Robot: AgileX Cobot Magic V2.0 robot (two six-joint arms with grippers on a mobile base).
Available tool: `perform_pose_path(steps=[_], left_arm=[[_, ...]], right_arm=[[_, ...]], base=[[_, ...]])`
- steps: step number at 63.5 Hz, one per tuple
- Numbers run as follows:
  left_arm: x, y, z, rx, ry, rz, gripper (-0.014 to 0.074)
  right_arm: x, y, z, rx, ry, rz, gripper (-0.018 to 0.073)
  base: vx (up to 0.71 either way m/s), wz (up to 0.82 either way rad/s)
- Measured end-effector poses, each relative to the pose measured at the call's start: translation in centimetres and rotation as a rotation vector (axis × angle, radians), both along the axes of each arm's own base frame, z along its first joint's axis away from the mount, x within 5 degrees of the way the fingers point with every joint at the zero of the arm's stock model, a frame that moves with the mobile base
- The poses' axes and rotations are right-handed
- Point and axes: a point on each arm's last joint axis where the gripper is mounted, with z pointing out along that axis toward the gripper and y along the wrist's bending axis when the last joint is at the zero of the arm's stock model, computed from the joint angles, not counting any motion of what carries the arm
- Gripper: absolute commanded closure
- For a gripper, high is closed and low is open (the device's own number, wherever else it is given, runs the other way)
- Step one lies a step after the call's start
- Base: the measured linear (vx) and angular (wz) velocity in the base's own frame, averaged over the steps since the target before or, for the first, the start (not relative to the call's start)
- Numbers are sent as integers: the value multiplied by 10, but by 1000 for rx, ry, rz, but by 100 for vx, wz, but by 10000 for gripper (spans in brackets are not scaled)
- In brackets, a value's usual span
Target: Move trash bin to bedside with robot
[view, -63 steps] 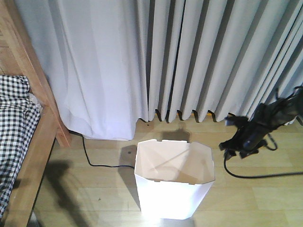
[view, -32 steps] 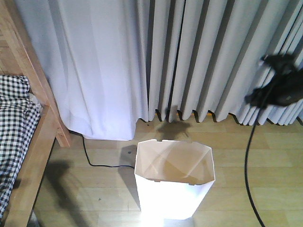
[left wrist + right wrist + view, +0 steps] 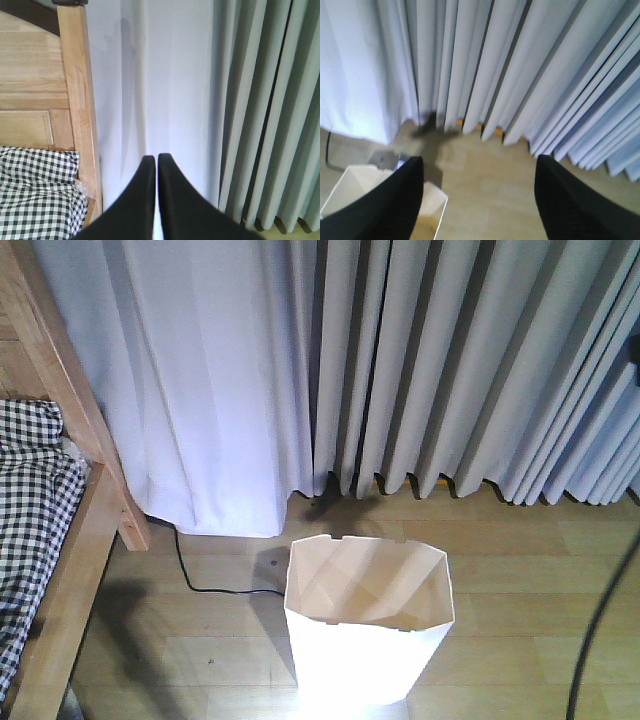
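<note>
The white trash bin (image 3: 368, 630) stands upright on the wooden floor, in front of the curtain and to the right of the bed. Its wooden frame (image 3: 75, 560) and checked bedding (image 3: 30, 500) fill the left edge of the front view. My left gripper (image 3: 152, 159) is shut on nothing, held high and facing the curtain beside the bed's headboard post (image 3: 77, 100). My right gripper (image 3: 479, 162) is open and empty, looking down at the floor, with the trash bin's rim (image 3: 350, 182) at the lower left behind its left finger. Neither gripper touches the bin.
Pleated grey-white curtains (image 3: 400, 370) hang to the floor behind the bin. A black power cord (image 3: 195, 585) runs across the floor from the bed leg to the bin. The arm's black cable (image 3: 600, 635) dangles at the right edge.
The right arm, low beside the bin a second ago, has risen and left the front view; only its cable stays. The bin has not moved.
</note>
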Motion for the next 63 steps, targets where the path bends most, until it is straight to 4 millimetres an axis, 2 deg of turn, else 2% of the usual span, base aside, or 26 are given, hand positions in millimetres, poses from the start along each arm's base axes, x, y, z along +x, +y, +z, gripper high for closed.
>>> perform_pose_path(steps=[9, 22, 36, 46, 48, 52, 60, 63], left_arm=[[0, 0, 0, 0, 0, 0, 602], [0, 0, 0, 0, 0, 0, 602], [0, 0, 0, 0, 0, 0, 602], [0, 0, 0, 0, 0, 0, 602], [0, 0, 0, 0, 0, 0, 602], [0, 0, 0, 0, 0, 0, 602], [0, 0, 0, 0, 0, 0, 602], [0, 0, 0, 0, 0, 0, 602]], right_arm=[[-47, 6, -1, -14, -110, -10, 113], [-101, 21, -31, 19, -274, 37, 113], [-141, 23, -74, 43, -426, 35, 113], [-148, 20, -109, 81, -494, -11, 130], [-148, 20, -116, 81, -489, -14, 156], [-148, 20, -125, 81, -466, -15, 264], [-147, 20, -127, 108, -467, -21, 576], [-147, 21, -127, 132, -464, -24, 574]], base=[[0, 0], [0, 0], [0, 0], [0, 0], [0, 0], [0, 0], [0, 0], [0, 0]])
